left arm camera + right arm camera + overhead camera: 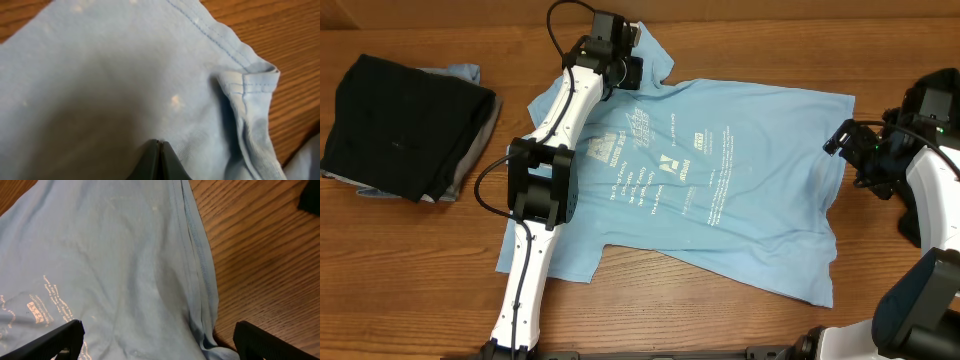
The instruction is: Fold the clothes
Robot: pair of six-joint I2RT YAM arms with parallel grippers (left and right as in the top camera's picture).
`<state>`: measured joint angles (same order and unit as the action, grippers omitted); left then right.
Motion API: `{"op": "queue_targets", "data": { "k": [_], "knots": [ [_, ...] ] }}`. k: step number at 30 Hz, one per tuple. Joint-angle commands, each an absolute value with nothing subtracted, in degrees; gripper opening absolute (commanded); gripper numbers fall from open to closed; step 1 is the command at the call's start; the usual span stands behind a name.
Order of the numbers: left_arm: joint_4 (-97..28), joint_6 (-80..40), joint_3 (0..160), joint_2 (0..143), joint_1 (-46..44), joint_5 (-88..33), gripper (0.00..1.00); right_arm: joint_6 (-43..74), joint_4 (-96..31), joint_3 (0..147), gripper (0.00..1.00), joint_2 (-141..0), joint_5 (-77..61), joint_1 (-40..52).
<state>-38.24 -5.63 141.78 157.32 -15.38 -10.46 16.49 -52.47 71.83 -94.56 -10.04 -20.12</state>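
Overhead: a light blue T-shirt (740, 190) lies spread flat across the middle of the wooden bench (770, 40), white print facing up, one short sleeve (645, 55) pointing to the far edge and the bottom hem turned towards my right side; a stack of black and grey garments (405, 125) sits well apart at the left end. My left arm stretches from the near edge over the shirt's left part, bent at the elbow, its white forearm angling up to the far sleeve, where my left pincer (628, 40) comes down on the cloth. My right arm curls in from the right edge, and my right pincer (840, 135) hangs just beside the shirt's far hem corner.

Left wrist: smooth blue fabric (100, 75) fills the frame; the stitched sleeve edge (250, 82) is folded back on itself beside bare wood. My left pincer (159, 160) is squeezed fully together, tips against the cloth; whether any fabric is caught between them I cannot tell.

Right wrist: the shirt's lower part (100, 255) shows faint print and soft creases, its stitched hem (200, 265) running along the wood; my right pincer (162, 342) is spread wide, one finger over cloth, the other over bare bench, holding nothing.
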Motion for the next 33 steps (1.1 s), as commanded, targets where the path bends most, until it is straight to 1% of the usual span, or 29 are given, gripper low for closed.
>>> {"op": "queue_targets", "data": {
  "k": [1,5,11,16,17,18,21,22,23,24,26,30,33],
  "knots": [
    [-37.34,-4.21,141.82,160.35,-14.74,-8.43,0.04,16.75,-52.29,72.58,1.00,-93.86,-9.67,-20.05],
    [-36.25,-3.70,141.82,161.64,-14.11,-8.21,0.04,16.75,-52.29,72.60,1.00,-93.86,-9.67,-20.05],
    [-35.18,-3.62,141.82,163.13,-11.88,-3.16,0.04,16.75,-52.29,72.60,1.00,-93.86,-9.67,-20.05],
    [-33.78,-6.37,141.91,163.39,-8.03,-3.31,0.05,16.75,-52.29,72.60,1.00,-93.86,-9.67,-20.05],
    [-33.50,-6.72,142.21,163.39,-7.40,-4.64,0.08,16.75,-52.29,72.60,1.00,-93.86,-9.67,-20.05],
    [-33.21,-7.62,143.09,163.39,-6.52,-7.46,0.17,16.75,-52.29,72.60,1.00,-93.86,-9.67,-20.05],
    [-32.29,-10.96,147.46,163.39,-4.49,-17.91,0.53,16.75,-52.29,72.60,1.00,-93.86,-9.67,-20.05],
    [-32.29,-12.19,149.73,163.39,-3.99,-20.38,0.75,16.75,-52.29,72.60,1.00,-93.86,-9.67,-20.05],
    [-32.42,-13.63,153.08,163.39,-3.44,-22.85,0.94,16.75,-52.29,72.60,1.00,-93.86,-9.67,-20.05],
    [-32.82,-14.55,156.14,163.37,-3.07,-24.27,1.00,16.75,-52.29,72.60,1.00,-93.86,-9.67,-20.05],
    [-34.65,-15.33,162.87,163.37,-2.68,-25.61,1.00,16.75,-52.29,72.60,1.00,-93.86,-9.67,-20.05],
    [-45.63,-15.27,179.87,163.37,-2.63,-23.40,1.00,16.75,-52.29,72.60,1.00,-93.86,-9.67,-20.05],
    [-52.07,-15.44,180.02,158.89,-2.68,-19.31,1.00,16.75,-52.29,72.60,1.00,-93.86,-9.67,-20.05]
  ]
}}
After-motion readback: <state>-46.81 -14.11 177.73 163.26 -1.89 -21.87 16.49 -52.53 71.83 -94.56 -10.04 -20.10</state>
